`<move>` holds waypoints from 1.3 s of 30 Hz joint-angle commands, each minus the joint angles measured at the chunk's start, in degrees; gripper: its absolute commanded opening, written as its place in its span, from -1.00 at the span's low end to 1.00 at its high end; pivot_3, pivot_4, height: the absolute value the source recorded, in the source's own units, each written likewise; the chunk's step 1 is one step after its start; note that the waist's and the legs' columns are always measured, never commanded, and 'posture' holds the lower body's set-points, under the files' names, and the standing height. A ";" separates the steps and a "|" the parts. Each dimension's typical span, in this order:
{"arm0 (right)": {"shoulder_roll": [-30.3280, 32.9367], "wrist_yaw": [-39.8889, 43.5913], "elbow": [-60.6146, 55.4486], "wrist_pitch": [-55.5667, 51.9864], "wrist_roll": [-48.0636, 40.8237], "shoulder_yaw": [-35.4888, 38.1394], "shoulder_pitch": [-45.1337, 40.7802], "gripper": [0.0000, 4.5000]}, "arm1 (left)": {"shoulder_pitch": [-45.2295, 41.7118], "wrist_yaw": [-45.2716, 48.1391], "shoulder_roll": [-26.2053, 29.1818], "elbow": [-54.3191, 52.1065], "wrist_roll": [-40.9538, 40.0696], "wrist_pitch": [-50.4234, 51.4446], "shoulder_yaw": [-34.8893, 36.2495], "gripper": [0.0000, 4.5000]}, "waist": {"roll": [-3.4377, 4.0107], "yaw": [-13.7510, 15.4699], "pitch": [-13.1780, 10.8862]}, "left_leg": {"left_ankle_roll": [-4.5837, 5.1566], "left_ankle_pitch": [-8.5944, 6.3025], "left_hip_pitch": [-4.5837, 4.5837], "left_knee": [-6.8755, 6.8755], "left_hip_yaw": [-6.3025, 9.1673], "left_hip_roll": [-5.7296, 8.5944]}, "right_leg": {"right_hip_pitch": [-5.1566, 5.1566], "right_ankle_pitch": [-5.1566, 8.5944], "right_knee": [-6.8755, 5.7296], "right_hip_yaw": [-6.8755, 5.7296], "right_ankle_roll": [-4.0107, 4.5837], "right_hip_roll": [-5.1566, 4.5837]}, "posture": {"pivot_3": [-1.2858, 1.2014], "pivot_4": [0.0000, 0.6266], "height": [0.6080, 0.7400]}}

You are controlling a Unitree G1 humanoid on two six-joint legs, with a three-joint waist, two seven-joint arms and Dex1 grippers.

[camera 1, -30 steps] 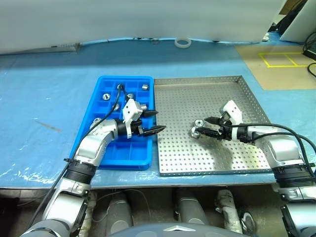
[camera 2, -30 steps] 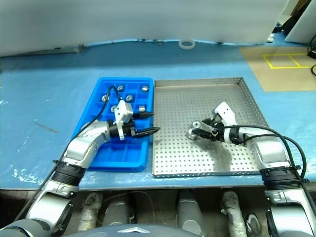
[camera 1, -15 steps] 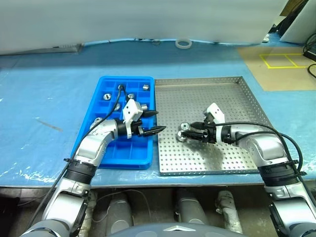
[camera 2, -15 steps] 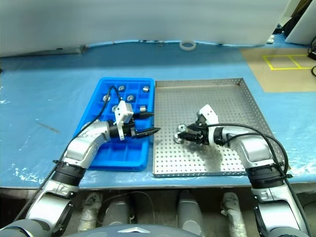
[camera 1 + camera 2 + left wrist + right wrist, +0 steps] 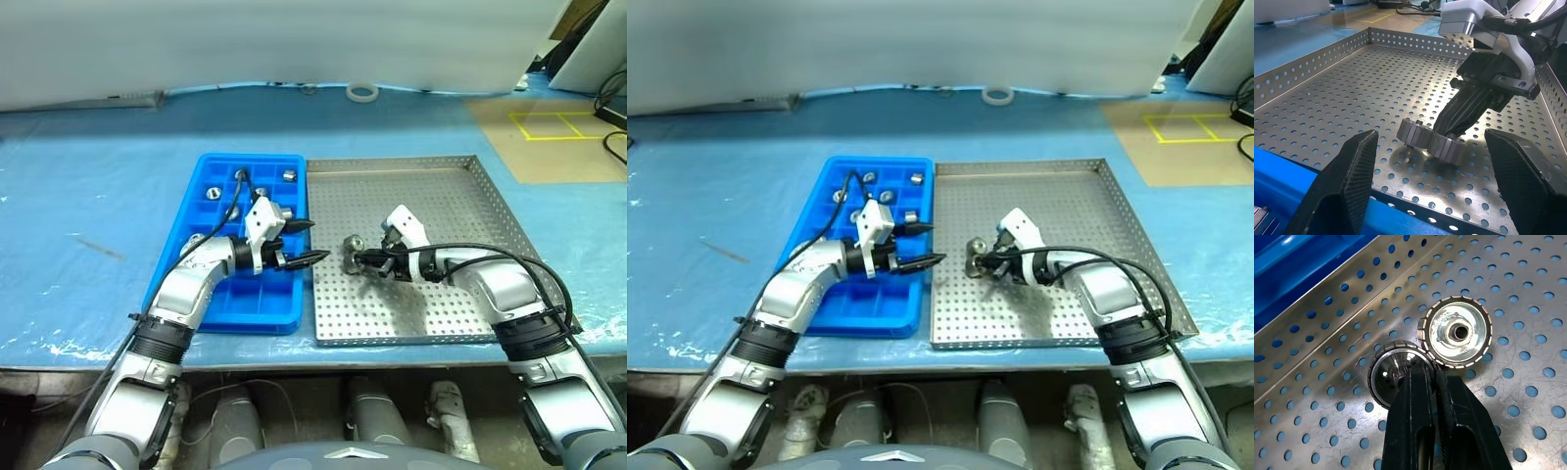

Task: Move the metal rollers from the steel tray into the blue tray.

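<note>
A: Where are the last rollers?
B: Two metal rollers [image 5: 1455, 331] lie touching on the steel tray [image 5: 460, 196], near the blue tray [image 5: 211, 294]; the right gripper [image 5: 1432, 377] is pinched shut at the nearer one — the left gripper [image 5: 309, 242] hovers open.
A: Risk?
B: A thin grip; it may slip or nudge its neighbour.
A: Axis?
B: The neighbour's bore faces the wrist camera — short axis tilted up.
</note>
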State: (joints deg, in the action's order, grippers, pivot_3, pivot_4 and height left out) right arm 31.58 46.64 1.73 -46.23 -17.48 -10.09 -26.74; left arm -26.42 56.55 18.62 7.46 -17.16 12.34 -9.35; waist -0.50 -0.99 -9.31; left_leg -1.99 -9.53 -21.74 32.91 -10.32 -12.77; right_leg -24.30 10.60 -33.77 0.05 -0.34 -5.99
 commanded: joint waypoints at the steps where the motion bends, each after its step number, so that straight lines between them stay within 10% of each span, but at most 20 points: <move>1: -1.04 0.06 0.02 1.38 -1.98 3.35 0.86 -0.99 | -0.25 -0.46 -0.01 -1.84 0.15 -0.77 0.16 0.64 | 0.00 0.01 0.00 | -0.01 0.00 -0.02 -0.01 0.00 -0.02 | -0.03 0.00 -0.01 0.00 0.00 0.01 | -0.20 -0.52 1.00; 14: -0.08 4.39 -5.12 13.93 -1.45 4.02 1.44 -0.99 | -6.16 -9.21 -10.42 1.50 -13.72 22.16 6.96 0.64 | 0.01 0.23 0.00 | -0.03 0.02 -0.94 -0.21 -0.02 -0.22 | -0.99 -0.28 0.00 0.02 0.50 0.42 | -0.22 -0.52 1.00; 32: -0.52 5.27 -9.26 15.94 -0.98 2.81 0.95 -0.99 | -13.38 -16.54 -15.94 12.31 -10.51 24.94 7.81 0.64 | 0.02 0.44 0.00 | -0.05 0.04 -0.82 -0.13 -0.01 -0.17 | -0.80 -0.32 0.01 0.07 0.56 0.41 | -0.24 -0.52 1.00; 39: -0.90 4.99 -9.09 16.17 -0.24 3.09 0.81 -1.00 | -13.06 -15.55 -15.98 11.63 -10.86 26.41 7.74 -0.35 | 0.01 0.33 -0.01 | 0.03 0.00 -0.93 -0.09 0.01 -0.05 | -0.82 -0.33 0.08 0.06 0.56 0.26 | -0.24 -0.52 1.00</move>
State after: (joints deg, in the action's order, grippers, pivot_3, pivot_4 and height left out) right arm 31.03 50.82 -4.73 -31.88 -16.33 -7.49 -24.77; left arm -39.15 41.00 2.43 19.71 -27.97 38.32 -1.65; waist -0.48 -0.66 -9.32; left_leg -1.96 -9.53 -22.68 32.81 -10.31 -12.85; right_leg -25.15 10.28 -33.70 0.10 0.22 -5.70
